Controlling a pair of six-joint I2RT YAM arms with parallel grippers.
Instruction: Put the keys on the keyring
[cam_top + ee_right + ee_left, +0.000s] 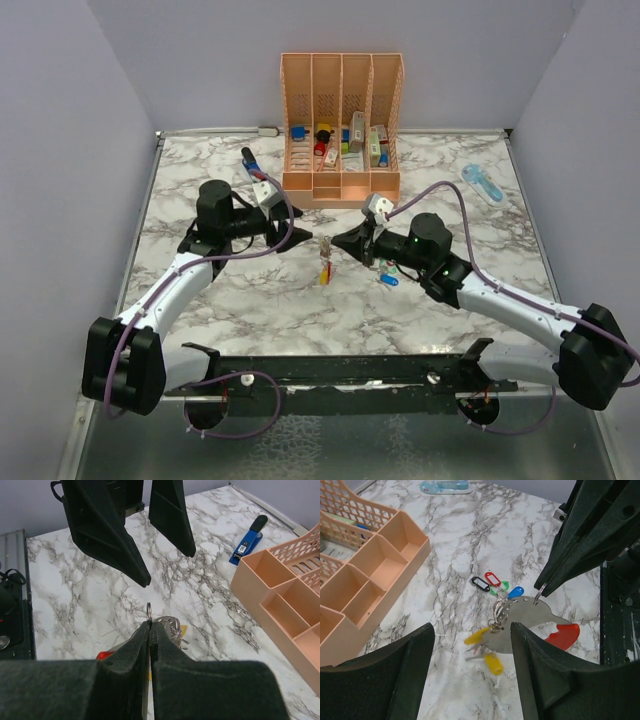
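The keyring [530,617] is a grey plate with a red end, hanging above the marble. My right gripper [149,624] is shut on the thin metal ring [149,611] at its top. Two yellow-tagged keys [493,662] dangle from it on small rings. In the top view the keyring [325,250] hangs between both arms. My left gripper [470,627] stands open just in front of the hanging bunch, touching nothing. Loose keys with black [481,583], red [493,578], green [502,586] and blue [516,591] tags lie on the table beyond.
An orange desk organizer [342,125] with small items stands at the back centre. A blue stapler lies to its left. A pale blue gadget [482,184] lies at the back right. Grey walls close in three sides.
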